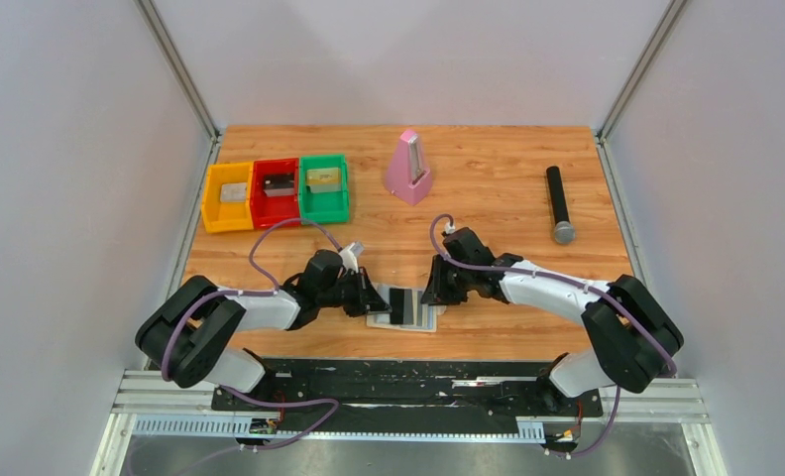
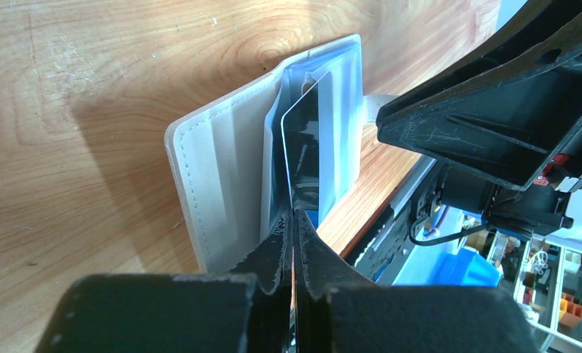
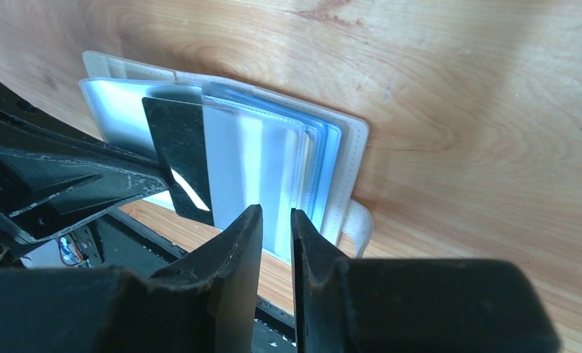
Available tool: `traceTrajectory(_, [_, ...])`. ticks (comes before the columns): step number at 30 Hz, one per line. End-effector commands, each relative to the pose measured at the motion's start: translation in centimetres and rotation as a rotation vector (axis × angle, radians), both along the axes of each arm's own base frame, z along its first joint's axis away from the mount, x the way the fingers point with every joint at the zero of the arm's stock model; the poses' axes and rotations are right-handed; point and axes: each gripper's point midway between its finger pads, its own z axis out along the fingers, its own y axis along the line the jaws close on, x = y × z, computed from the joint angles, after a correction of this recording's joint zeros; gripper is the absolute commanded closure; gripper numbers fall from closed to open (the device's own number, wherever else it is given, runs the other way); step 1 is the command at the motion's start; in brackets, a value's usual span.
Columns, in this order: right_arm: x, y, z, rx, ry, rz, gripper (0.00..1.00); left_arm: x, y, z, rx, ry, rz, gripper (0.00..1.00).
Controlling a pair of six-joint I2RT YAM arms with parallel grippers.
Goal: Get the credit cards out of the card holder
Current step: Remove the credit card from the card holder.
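Clamping the dark card (image 2: 303,147) by its near edge, the left tool (image 2: 292,220) is fully closed. The card holder (image 1: 405,307) lies open on the table (image 1: 488,198) at this tool's 3 o'clock. The right tool (image 3: 273,220) is narrow at the holder's opposite edge; it is not gripping. Withdrawal is judged toward 9 o'clock.

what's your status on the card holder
Left gripper shut on dark card, angled up from card holder. Right gripper at its edge, not gripping. Nothing blocking.

Open card holder (image 3: 353,169); dark card (image 3: 179,158) seemingly half out.
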Motion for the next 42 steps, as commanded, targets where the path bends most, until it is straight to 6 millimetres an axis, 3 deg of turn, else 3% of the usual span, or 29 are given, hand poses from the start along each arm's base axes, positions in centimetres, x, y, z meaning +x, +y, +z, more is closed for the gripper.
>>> traceTrajectory(1, [1.0,2.0,2.4,0.058,-0.058,0.039,0.77,0.1,0.0,1.0,-0.019,-0.046,-0.015,1.00])
traceTrajectory(7, [0.7,4.7,3.7,0.127,-0.107,0.110,0.76,0.1,0.5,1.3,-0.002,-0.060,0.000,1.00])
traceTrajectory(15, [1.2,5.6,1.3,0.114,-0.083,0.142,0.76,0.2,0.8,1.4,-0.002,-0.061,0.007,1.00])
traceTrajectory(25, [0.7,4.2,-2.6,0.021,-0.022,0.114,0.78,0.6,1.9,0.8,0.022,-0.052,0.023,1.00])
traceTrajectory(42, [0.1,3.7,-3.3,0.011,-0.004,0.112,0.78,1.0,2.0,1.4,0.002,-0.066,0.014,1.00])
